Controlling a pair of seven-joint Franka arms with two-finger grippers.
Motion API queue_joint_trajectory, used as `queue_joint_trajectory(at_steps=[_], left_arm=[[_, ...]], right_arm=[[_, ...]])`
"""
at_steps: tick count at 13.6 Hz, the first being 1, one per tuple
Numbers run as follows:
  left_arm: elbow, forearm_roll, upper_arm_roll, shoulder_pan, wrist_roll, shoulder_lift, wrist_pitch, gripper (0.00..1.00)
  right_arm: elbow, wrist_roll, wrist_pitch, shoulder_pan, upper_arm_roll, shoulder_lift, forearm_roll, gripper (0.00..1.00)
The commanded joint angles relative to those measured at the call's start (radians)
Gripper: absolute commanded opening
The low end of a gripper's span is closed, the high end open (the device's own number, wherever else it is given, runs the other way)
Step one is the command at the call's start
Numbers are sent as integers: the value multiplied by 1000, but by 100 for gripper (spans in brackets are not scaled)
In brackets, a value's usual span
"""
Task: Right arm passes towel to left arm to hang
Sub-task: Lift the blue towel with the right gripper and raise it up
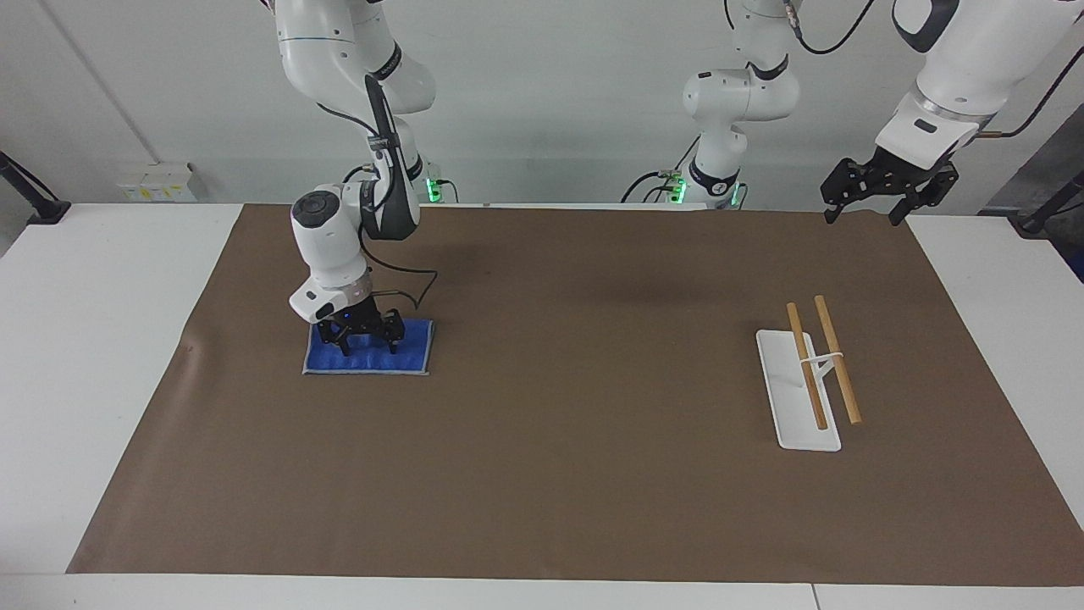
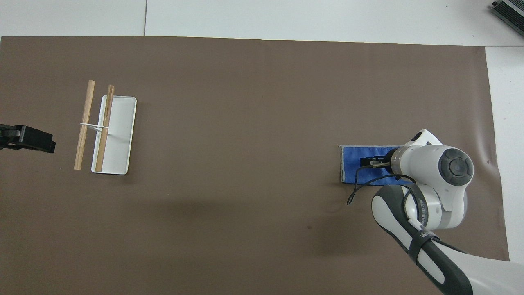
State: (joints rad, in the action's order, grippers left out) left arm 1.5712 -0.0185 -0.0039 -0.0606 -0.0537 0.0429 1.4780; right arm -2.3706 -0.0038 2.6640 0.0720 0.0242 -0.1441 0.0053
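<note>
R gripper (image 1: 367,346) is down on the small bright-blue terry towel w/ pale stitched edging (image 1: 411,359), fingers spread wide, tips at the cloth near its middle, not pinched yet. Towel lies flat on the brown paper table cover (image 1: 559,474), toward the R arm's end. Step in hand, imo: the pinch. Press tips in enough to gather a fold, close fully, then lift straight up; grabbing near the middle lets the rest drape free for the handover.

L gripper (image 1: 866,202) waits raised over the cover's edge at the L arm's end, fingers released, holding nothing.

White flat-base rack w/ two wooden rods (image 1: 815,364) sits well apart from towel, near L arm's end. Mid-table between them is open cover, good spot for the pass. Watch: the cover's edge near the towel has a wrinkle (image 1: 188,347), and the R arm's black wrist cable (image 2: 356,190) hangs loose over the towel's edge, so a snag risk on the lift.
</note>
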Motion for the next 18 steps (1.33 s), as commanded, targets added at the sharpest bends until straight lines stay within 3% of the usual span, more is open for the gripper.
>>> queue_joint_trajectory(at_steps=[1, 4, 7, 9, 13, 18], left_arm=[[13, -21, -4, 4, 11, 17, -5, 100], [12, -21, -4, 4, 11, 17, -5, 100], [13, -21, -4, 4, 11, 17, -5, 100], [13, -21, -4, 4, 11, 17, -5, 100], [13, -21, -4, 4, 11, 17, -5, 100], [13, -21, -4, 4, 11, 17, -5, 100]], right_arm=[[-13, -28, 25, -8, -3, 0, 22, 52], [-13, -27, 24, -8, -4, 0, 22, 16], [-3, -21, 11, -2, -4, 0, 22, 0], [31, -31, -47, 3, -4, 9, 21, 0], [220, -117, -324, 6, -15, 21, 24, 0], [270, -211, -354, 6, -32, 89, 260, 0]])
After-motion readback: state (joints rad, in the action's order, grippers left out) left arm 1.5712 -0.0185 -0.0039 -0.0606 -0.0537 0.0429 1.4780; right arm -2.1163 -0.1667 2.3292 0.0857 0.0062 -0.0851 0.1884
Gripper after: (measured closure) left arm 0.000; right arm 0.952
